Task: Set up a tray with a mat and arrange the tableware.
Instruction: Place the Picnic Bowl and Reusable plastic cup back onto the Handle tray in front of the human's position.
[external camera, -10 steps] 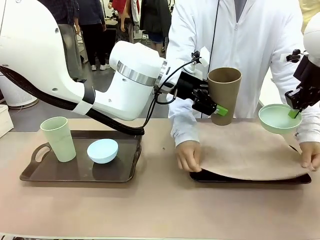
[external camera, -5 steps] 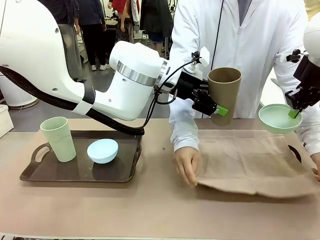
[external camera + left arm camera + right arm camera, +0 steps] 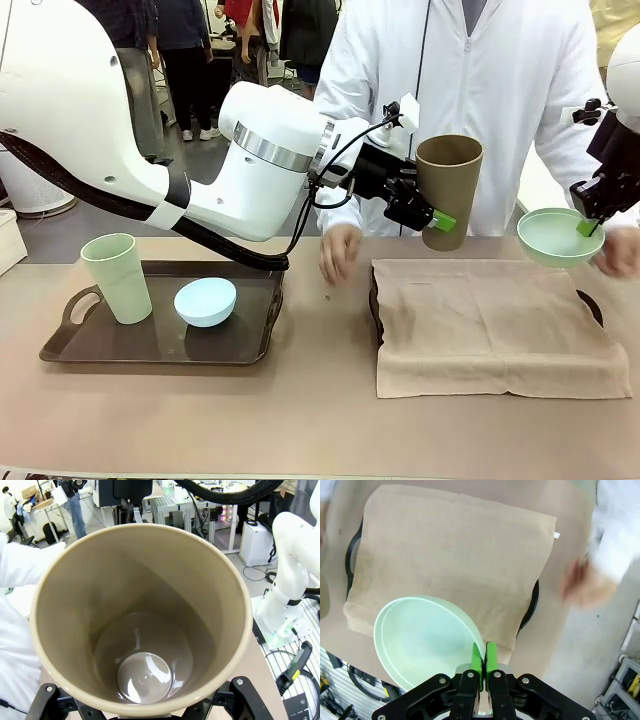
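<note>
My left gripper (image 3: 432, 216) is shut on the brown cup (image 3: 448, 190), which it holds upright in the air above the mat's far left corner. From the left wrist I look down into the cup (image 3: 140, 630), with the gripper's fingers (image 3: 243, 696) on either side of it. My right gripper (image 3: 590, 226) is shut on the rim of the mint green bowl (image 3: 556, 238), held above the mat's far right. The beige mat (image 3: 495, 325) lies flat over the dark right tray (image 3: 374, 305). In the right wrist view the bowl (image 3: 420, 640) hangs over the mat (image 3: 455, 565), its rim pinched in the gripper (image 3: 484, 660).
A second dark tray (image 3: 160, 348) at the left carries a pale green cup (image 3: 117, 277) and a light blue bowl (image 3: 205, 301). The person's hands (image 3: 340, 252) (image 3: 618, 250) hover just beyond the mat's far corners. Bare table lies between the trays and along the near edge.
The person has spread the mat flat over the right tray and drawn both hands back towards the far side. Neither arm has moved.
</note>
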Controlling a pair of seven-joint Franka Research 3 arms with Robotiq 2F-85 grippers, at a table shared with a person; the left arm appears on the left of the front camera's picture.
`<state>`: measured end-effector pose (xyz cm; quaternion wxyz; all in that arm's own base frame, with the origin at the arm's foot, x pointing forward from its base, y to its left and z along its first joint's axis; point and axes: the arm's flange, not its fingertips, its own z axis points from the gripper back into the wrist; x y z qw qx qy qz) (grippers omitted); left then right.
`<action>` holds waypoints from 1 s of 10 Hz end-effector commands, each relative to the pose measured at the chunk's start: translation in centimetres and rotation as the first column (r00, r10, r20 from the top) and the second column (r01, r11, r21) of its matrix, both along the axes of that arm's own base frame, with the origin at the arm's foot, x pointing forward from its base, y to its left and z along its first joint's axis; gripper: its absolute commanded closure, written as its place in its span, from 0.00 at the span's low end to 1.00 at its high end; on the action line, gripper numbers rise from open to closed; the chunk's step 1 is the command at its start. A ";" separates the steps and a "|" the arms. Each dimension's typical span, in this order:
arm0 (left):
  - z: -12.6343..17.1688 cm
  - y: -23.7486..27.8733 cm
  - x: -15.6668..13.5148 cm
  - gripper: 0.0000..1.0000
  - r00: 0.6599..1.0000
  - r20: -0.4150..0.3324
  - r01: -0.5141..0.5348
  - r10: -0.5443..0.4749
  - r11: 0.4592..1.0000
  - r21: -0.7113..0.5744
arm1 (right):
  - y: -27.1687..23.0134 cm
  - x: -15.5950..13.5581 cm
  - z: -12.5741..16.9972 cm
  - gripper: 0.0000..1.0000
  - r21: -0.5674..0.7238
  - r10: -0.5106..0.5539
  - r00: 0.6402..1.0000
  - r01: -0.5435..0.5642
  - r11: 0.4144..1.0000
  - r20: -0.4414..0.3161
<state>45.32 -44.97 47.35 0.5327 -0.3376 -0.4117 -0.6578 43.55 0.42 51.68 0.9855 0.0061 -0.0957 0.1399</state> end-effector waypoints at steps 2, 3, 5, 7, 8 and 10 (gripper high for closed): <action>0.3 0.0 0.0 1.00 1.000 -0.003 0.004 -0.004 1.000 -0.014 | -0.1 0.1 0.0 1.00 -0.004 -0.002 1.000 0.002 1.000 0.011; 0.3 0.0 0.0 1.00 1.000 -0.003 0.004 -0.004 1.000 -0.014 | -0.1 0.1 0.0 1.00 -0.004 -0.002 1.000 0.002 1.000 0.011; 0.3 0.0 0.0 1.00 1.000 -0.003 0.004 -0.004 1.000 -0.014 | -0.1 0.1 0.0 1.00 -0.004 -0.002 1.000 0.002 1.000 0.011; 0.3 0.0 0.0 1.00 1.000 -0.003 0.004 -0.004 1.000 -0.014 | -0.1 0.1 0.0 1.00 -0.004 -0.002 1.000 0.002 1.000 0.011; 0.3 0.0 0.0 1.00 1.000 -0.003 0.004 -0.004 1.000 -0.014 | -0.1 0.1 0.0 1.00 -0.004 -0.002 1.000 0.002 1.000 0.011; 0.3 0.0 0.0 1.00 1.000 -0.003 0.004 -0.004 1.000 -0.014 | -0.1 0.1 0.0 1.00 -0.004 -0.002 1.000 0.002 1.000 0.011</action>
